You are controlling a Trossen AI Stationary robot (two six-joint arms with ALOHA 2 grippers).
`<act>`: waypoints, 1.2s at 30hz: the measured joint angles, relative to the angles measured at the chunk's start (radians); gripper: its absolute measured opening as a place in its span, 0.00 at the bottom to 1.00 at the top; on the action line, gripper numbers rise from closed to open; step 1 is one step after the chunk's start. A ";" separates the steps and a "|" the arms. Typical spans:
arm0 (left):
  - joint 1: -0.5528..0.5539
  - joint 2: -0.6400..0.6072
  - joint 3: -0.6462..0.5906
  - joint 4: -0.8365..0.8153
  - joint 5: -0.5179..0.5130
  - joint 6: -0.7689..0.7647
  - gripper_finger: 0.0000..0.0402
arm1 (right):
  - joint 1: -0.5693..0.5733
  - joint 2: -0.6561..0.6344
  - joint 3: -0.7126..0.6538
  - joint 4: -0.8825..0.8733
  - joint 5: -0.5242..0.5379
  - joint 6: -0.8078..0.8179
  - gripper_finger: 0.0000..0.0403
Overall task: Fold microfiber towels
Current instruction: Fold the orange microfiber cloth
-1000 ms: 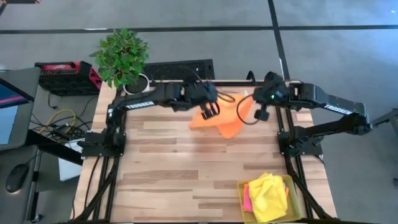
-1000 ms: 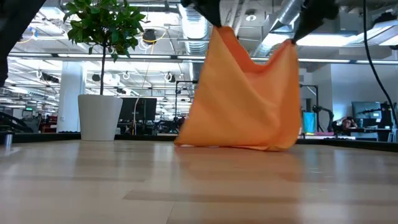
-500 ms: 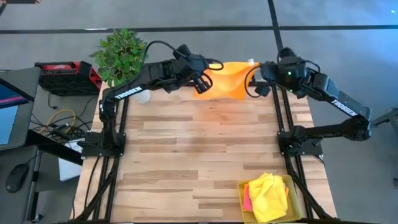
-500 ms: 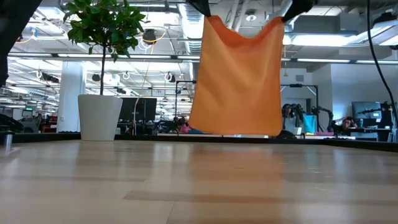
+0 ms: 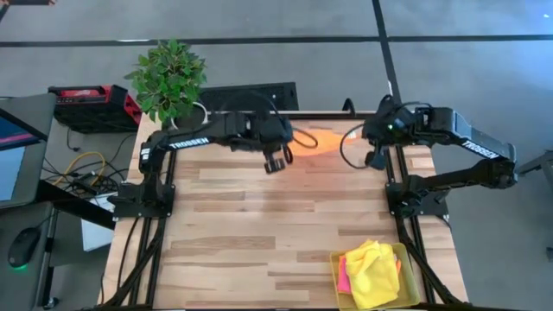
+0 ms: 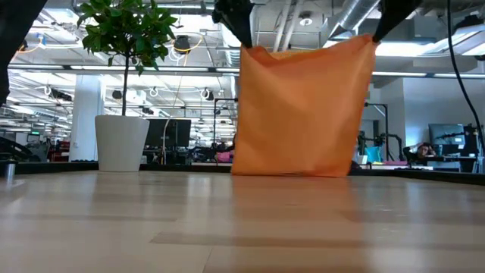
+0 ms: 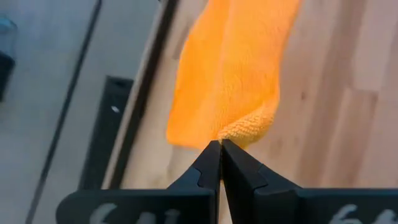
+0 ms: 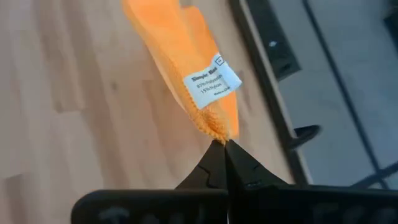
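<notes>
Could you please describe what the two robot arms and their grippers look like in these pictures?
Both arms are matte black with jointed links, each carrying white TROSSEN lettering along a link. Loose black cables loop near each wrist, and a small green light glows on the right arm's wrist. The left gripper and the right gripper each end in two slim dark fingers tapering to narrow tips.

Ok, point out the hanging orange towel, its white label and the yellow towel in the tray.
orange towel (image 6: 303, 114), low view, middle of the hanging cloth.
white label (image 8: 212, 82), right wrist view, centre of the tag.
yellow towel (image 5: 373, 269), high view, middle of the bunched cloth.
</notes>
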 joint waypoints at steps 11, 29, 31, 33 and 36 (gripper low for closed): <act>-0.131 0.000 -0.109 -0.048 0.126 -0.201 0.00 | 0.257 0.000 -0.191 0.021 -0.103 0.219 0.01; -0.273 -0.001 -0.358 0.098 0.206 -0.456 0.00 | 0.603 0.001 -0.518 0.283 -0.132 0.608 0.01; -0.270 0.002 -0.385 0.111 0.205 -0.468 0.00 | 0.605 0.001 -0.542 0.302 -0.121 0.630 0.01; -0.261 0.002 -0.396 0.121 0.197 -0.474 0.00 | 0.600 0.001 -0.554 0.300 -0.096 0.633 0.01; -0.236 0.001 -0.421 0.144 0.156 -0.498 0.00 | 0.577 0.001 -0.573 0.300 -0.032 0.634 0.01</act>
